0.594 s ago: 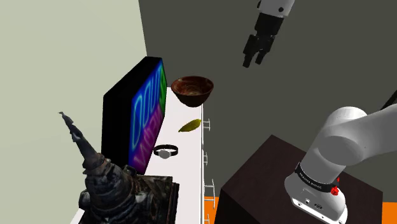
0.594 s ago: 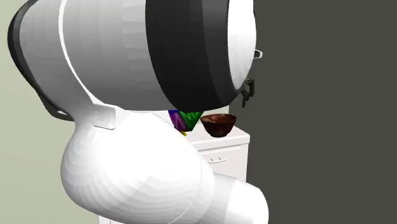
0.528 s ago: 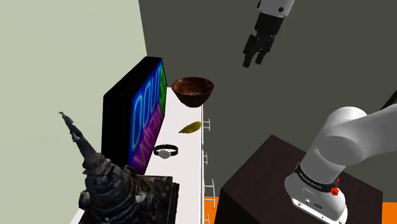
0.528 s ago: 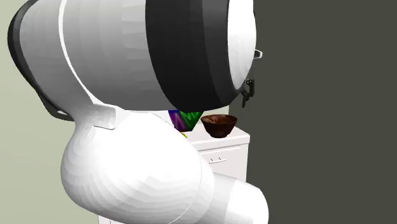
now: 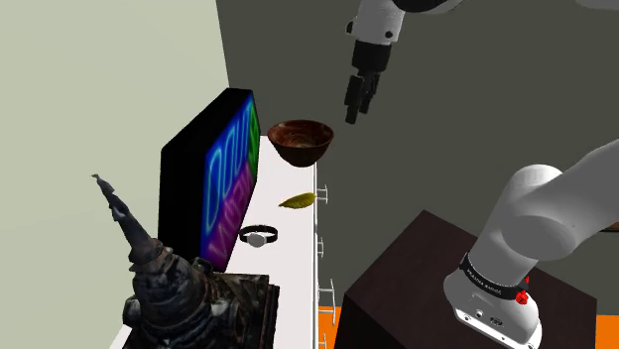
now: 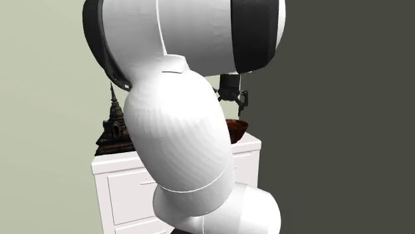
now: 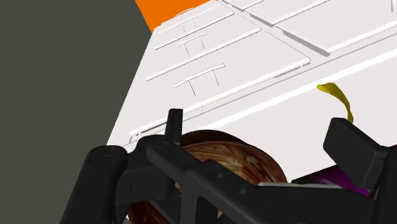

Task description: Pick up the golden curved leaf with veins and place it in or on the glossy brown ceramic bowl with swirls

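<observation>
Hovering with black hand open and empty over shiny brown swirly bowl; next, going down past it to golden curved leaf.

Black gripper in the air near brown bowl, golden leaf lying on white counter, wristwatch nearby

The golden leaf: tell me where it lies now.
Near the shoulder view's middle, the leaf lies on the white cabinet top, between the brown bowl and the wristwatch.
</observation>
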Available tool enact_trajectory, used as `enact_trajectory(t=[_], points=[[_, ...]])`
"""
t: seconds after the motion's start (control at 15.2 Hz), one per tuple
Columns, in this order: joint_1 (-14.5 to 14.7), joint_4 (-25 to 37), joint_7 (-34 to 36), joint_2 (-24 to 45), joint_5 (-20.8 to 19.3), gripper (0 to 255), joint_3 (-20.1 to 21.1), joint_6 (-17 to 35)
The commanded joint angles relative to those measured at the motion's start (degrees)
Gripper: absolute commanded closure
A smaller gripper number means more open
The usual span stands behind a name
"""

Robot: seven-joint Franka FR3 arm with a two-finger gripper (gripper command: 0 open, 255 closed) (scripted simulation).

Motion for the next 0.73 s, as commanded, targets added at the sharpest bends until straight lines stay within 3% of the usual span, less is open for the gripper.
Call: enact_trajectory(t=[0.0, 0.66], points=[[1.6, 1.7, -2.3, 3.6, 0.1, 0, 1.2, 0.4], [8.8, 9.5, -12.1, 19.9, -1.2, 0, 8.0, 1.8]])
